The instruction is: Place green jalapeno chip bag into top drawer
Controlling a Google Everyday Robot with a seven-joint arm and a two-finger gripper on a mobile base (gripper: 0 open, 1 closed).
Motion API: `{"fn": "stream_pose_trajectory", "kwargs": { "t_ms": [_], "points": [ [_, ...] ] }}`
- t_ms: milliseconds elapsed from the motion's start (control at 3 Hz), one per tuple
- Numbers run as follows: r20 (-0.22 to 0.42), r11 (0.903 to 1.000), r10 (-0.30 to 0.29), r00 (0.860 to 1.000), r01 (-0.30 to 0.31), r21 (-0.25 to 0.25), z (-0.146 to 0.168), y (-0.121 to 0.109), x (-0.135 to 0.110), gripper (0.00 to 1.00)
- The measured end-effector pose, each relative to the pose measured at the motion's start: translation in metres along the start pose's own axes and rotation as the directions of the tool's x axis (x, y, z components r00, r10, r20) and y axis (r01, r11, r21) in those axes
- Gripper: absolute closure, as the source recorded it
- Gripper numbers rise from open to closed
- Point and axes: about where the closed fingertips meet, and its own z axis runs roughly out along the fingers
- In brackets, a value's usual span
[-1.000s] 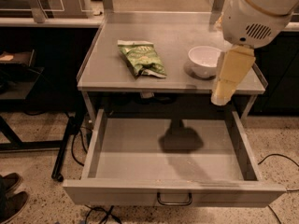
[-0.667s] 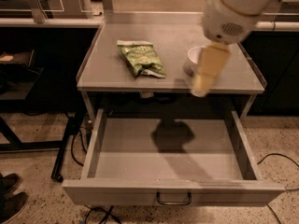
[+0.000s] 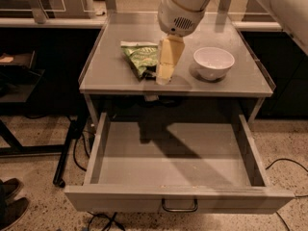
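Moved: the gripper point(image 3: 162, 77) has swung leftward across the table, from the right side of the bowl a second ago to the bag's right edge now; bag and bowl lie on the tabletop as before.
Gripper position: it hangs from the white rounded arm housing point(image 3: 180, 11), slanting down and to the left, with its pale yellow tip well above the tabletop point(image 3: 231, 85) between the bag and the bowl.
Claw state: cannot be told from this view.
Contact: the tip overlaps the bag's right edge in the camera view; whether it touches the bag is unclear.
Green jalapeno chip bag point(image 3: 138, 57): lying flat and crinkled on the left-centre of the tabletop, its pale end strip toward the back, not in the drawer.
White bowl point(image 3: 213, 62): upright on the tabletop, to the right of the gripper and apart from the bag.
Top drawer point(image 3: 98, 148): pulled fully out below the tabletop, with low grey walls around a flat grey floor; a dark shadow falls across the rear of that floor.
Drawer handle point(image 3: 179, 208): small dark metal loop at the middle of the front panel.
Floor: speckled, with cables trailing near the table legs and a pair of shoes point(image 3: 12, 206) at the lower left corner.
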Motion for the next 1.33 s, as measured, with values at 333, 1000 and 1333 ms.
{"fn": "stream_pose_trajectory", "kwargs": {
  "t_ms": [333, 1000, 1333],
  "points": [
    [0.0, 1.0, 0.0, 1.0, 0.0, 0.0, 0.0, 0.0, 0.0, 0.0],
    [-0.048, 0.9991, 0.002, 0.999, -0.004, -0.043, 0.071, -0.06, 0.022, 0.0],
    [-0.061, 0.998, 0.0, 0.998, -0.004, -0.063, 0.092, -0.079, 0.031, 0.0]
  ]
}}
